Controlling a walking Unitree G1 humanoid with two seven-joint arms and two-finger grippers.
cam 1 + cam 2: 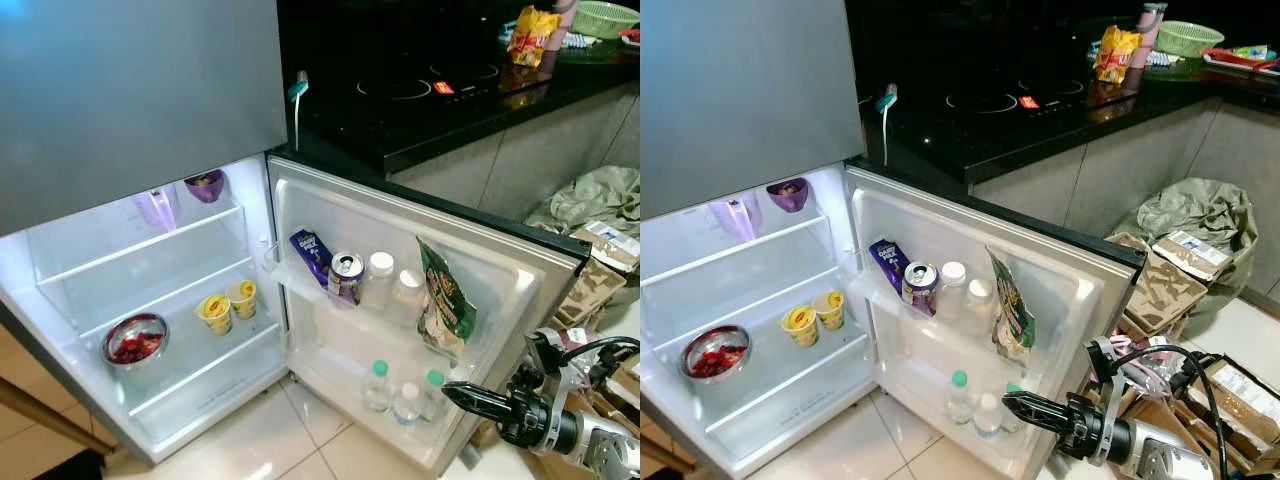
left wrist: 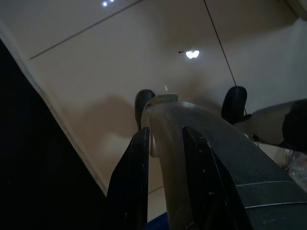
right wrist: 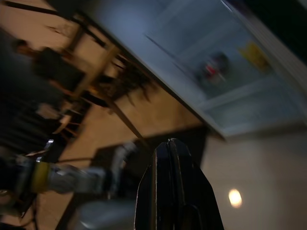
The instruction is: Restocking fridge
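**Fridge open, right arm low by the door**

The right gripper (image 1: 1025, 408), fingers pressed together and empty, hovers near the open fridge door (image 1: 520, 265). The left gripper (image 2: 165, 143) is open and empty. Bring that gripper up level, clearing the rigid shelf lip beside the glossy soda can (image 1: 346, 276).

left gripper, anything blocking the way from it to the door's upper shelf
The left gripper is open and empty. The fridge door stands open, but its upper shelf is crowded: chocolate bar, soda can, two white-capped bottles and a green snack bag. Little free room shows.
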